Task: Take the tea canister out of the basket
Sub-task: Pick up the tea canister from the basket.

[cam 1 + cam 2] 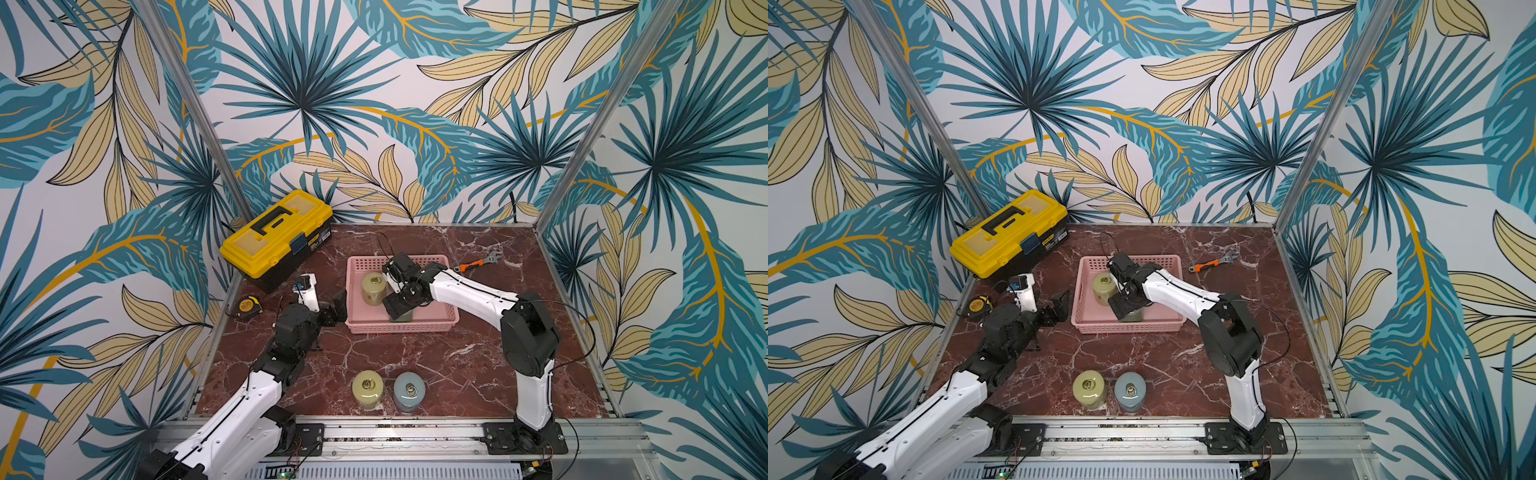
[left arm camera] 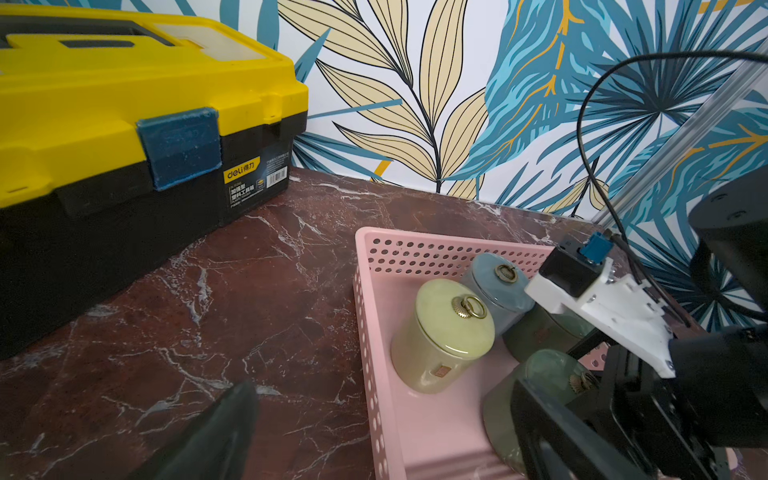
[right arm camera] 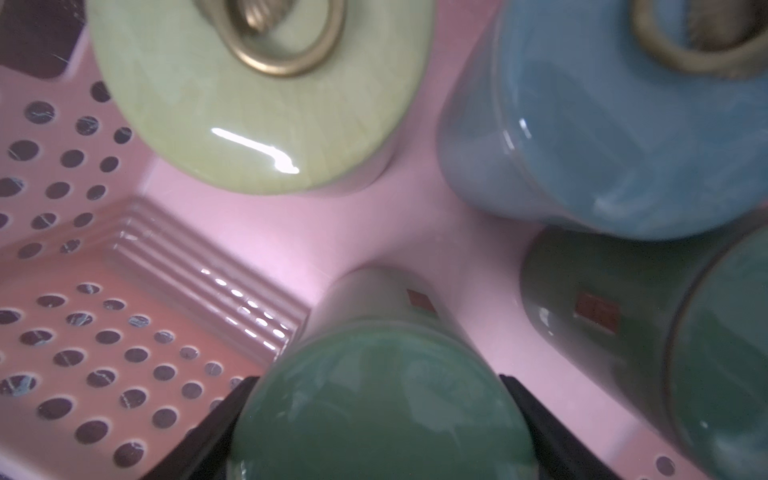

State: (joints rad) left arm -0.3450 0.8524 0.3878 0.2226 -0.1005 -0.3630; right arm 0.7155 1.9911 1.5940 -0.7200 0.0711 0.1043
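Evidently about a third is done, by my reckoning: of six tea canisters, a yellow-green canister (image 1: pixel 368 388) and a blue-grey canister (image 1: pixel 409 390) stand on the marble worktop (image 1: pixel 457 365) near its front edge. Four are in the pink basket (image 1: pixel 401 328) at mid-worktop. Inside it the right gripper (image 3: pixel 376 382) has its jaws pressed against both sides of a dark green canister (image 3: pixel 386 419) by the front wall (lifted or not, I can't tell). Around it stand a second dark green canister (image 3: pixel 665 332), a blue canister (image 2: pixel 498 286) and a pale green canister (image 1: pixel 373 286). The left gripper (image 1: pixel 338 309) hangs spread and empty just outside the basket. One toolbox (image 1: pixel 276 232), one tape measure (image 1: pixel 248 306) and one wrench (image 1: pixel 478 263) lie well apart.
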